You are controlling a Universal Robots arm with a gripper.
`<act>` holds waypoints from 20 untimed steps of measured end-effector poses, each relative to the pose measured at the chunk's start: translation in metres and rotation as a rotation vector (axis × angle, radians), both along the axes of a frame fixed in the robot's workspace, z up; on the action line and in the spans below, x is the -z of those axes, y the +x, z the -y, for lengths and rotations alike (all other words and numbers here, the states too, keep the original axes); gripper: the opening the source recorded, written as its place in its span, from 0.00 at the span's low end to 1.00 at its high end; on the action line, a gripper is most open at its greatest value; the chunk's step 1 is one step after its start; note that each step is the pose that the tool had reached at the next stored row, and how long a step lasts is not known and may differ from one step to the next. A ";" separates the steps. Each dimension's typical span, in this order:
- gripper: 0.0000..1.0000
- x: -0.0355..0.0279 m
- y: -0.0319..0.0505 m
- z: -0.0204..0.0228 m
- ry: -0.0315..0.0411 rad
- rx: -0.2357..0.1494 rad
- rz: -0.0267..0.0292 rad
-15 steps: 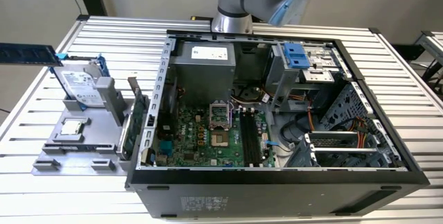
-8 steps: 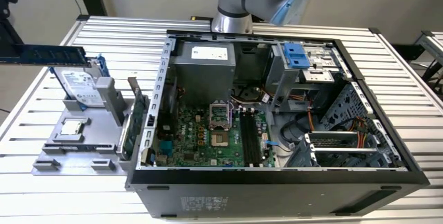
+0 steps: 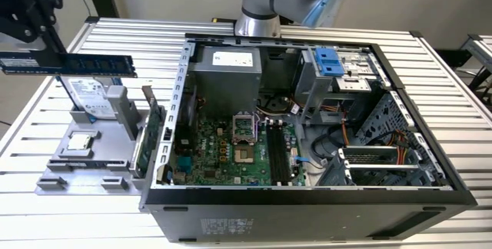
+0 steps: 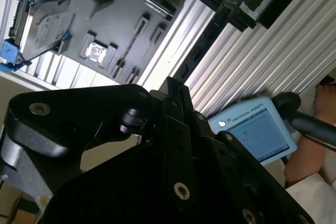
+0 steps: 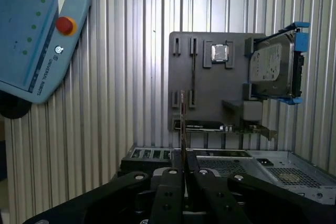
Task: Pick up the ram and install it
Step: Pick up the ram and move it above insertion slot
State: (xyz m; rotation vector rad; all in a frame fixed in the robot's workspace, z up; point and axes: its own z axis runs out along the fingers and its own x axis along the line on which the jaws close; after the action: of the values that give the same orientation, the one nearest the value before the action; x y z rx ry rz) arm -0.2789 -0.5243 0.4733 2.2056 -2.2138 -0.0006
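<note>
Now my claw [image 5: 182, 162] pinches the ram [image 5: 182, 119] by its flat faces; if it tilts, it could slip out.

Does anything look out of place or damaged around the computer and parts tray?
Nothing stands out. The gripper holds the ram straight above the parts tray; the hard drive stands upright, and the open case looks tidy.

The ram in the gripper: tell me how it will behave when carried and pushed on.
Probably stiff: the ram juts out level from the gripper with no visible sag. Likely light for its length, since the first wrist view shows it edge-on as a thin flat strip. Possibly fragile: the board is thin and its chips are bare, so a skewed push might harm it.
</note>
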 end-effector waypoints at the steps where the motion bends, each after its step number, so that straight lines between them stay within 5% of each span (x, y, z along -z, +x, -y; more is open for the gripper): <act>1: 0.00 0.0003 0.0047 0.0000 0.0000 0.000 0.0000; 20: 0.00 0.0060 0.0828 0.0000 0.0000 0.000 -0.0001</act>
State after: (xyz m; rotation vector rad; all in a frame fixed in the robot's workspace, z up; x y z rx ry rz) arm -0.1961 -0.5243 0.4673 2.2056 -2.2138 -0.0007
